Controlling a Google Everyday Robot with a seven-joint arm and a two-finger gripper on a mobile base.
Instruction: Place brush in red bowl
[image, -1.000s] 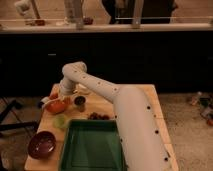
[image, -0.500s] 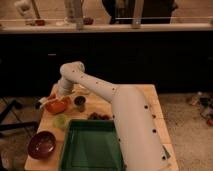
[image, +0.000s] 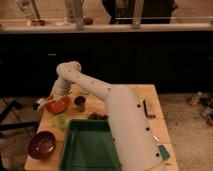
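Observation:
The red bowl sits near the left edge of the wooden table. The brush lies slanted across the bowl, its white end sticking out past the bowl's left rim. My gripper slants down from the white arm, just above the bowl's far rim and right at the brush. Whether it still holds the brush is hidden by the wrist.
A small light-green cup stands just in front of the red bowl and a dark cup to its right. A maroon bowl sits at the front left, a large green tray in front. A black-handled tool lies on the right.
The arm's upper joint and the gripper have drifted slightly left over the red bowl, and the brush's white end has dropped a little lower beside the bowl.

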